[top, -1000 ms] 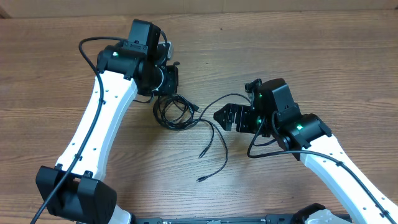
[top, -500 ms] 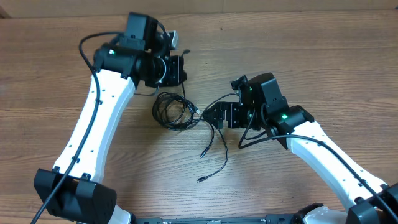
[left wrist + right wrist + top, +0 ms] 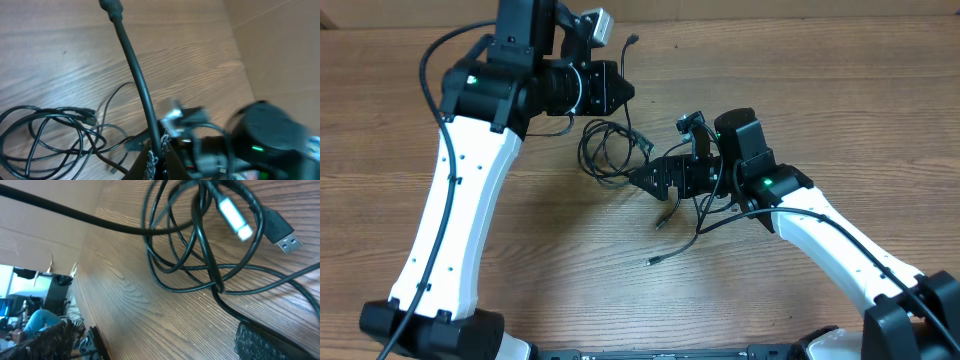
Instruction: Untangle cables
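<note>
**Left gripper pinches one cable; the knot lies between the arms**

The left gripper (image 3: 618, 92) is pressed together on a single black cable (image 3: 137, 75). In its wrist view the strand rises from between the fingers to a small plug (image 3: 111, 7) that sticks out past them. The right gripper (image 3: 638, 178) is spread wide and holds nothing, with its tips just beside the coil (image 3: 608, 152). The coil appears to hang above the wooden table (image 3: 820, 80) between the two arms. From the right wrist the loops cross over one another, with a USB plug (image 3: 284, 236) and a pale, blurred connector (image 3: 235, 217) lying among them. A short tail (image 3: 660, 222) and a longer tail (image 3: 670, 250) trail away toward the near edge.

The main risk is probably a pull on the pinched cable while it is threaded through the loops. That would drag the whole coil along or draw the knot tighter. The right gripper could also close on several strands at once and pin the tangle instead of freeing it. A plug could snag on a loop as it slides through.

No brand, label or writing can be read.
</note>
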Controlling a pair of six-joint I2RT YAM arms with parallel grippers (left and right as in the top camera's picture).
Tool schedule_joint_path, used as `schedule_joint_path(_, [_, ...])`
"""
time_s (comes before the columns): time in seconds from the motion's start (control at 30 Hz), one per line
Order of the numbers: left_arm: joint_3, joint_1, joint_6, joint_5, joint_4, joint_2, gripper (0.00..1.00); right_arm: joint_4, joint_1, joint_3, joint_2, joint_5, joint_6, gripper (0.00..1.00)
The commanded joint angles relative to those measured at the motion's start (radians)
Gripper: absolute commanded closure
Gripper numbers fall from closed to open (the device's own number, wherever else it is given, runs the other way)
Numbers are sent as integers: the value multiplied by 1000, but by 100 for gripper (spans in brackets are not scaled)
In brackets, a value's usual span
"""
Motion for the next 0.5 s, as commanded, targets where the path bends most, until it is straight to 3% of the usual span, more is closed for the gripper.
schedule_joint_path(0.0, [62, 10, -7, 74, 14, -53, 96, 29, -1, 18, 27, -42, -14, 0])
schedule_joint_path(0.2, [93, 10, -7, 84, 23, -64, 96, 117, -1, 18, 41, -57, -7, 1])
schedule_joint_path(0.47, [93, 10, -6, 159, 25, -66, 96, 198, -1, 18, 41, 16, 17, 9])
